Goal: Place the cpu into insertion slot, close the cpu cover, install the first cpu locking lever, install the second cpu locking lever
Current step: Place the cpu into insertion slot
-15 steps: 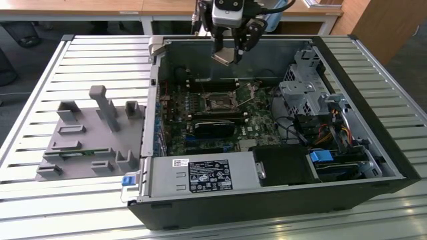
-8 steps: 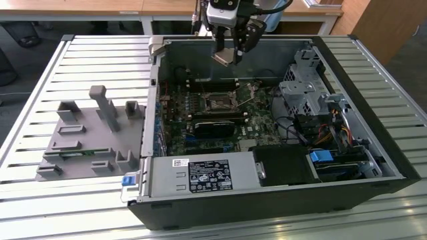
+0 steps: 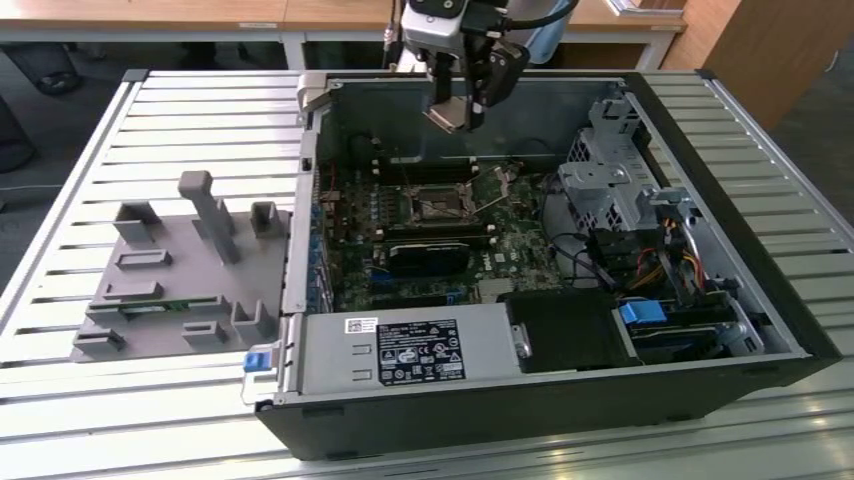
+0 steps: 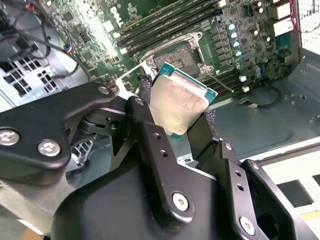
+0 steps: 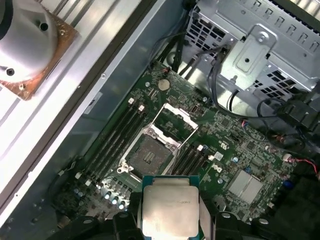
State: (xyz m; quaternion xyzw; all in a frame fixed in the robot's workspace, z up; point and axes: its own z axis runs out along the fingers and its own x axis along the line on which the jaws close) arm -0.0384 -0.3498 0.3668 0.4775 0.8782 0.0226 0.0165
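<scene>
The cpu (image 4: 177, 102) is in my pincer (image 5: 170, 207), gripped by two opposite edges with its metal top facing the wrist cameras, so the jaws stand wide and hold it. Starting from the biggest thing, the slatted table (image 3: 747, 440) carries the open case (image 3: 534, 415), and a grey fixture block (image 3: 160, 280) lies beside the case on the exterior view's left. Inside the case the green board (image 5: 220, 130) lies flat, with long memory slots (image 5: 112, 137) running alongside the socket. The insertion slot (image 5: 148, 156) sits near the middle of that board and looks empty, with its dark centre bare inside the metal rim. The cover (image 5: 175, 116) is swung up and away from the slot, so the opening is free. In the exterior view I hang above the far part of the case, well above the board. The chip is clear of everything and touches only my fingers (image 4: 145, 120). As I judge it, I am not directly over the slot, which in both wrist views lies off to one side of the chip. So by my reckoning the work is early. The chip has been picked up and carried over the machine, but none of the four steps is finished. Seating it, closing the cover and both lever steps are all left.
</scene>
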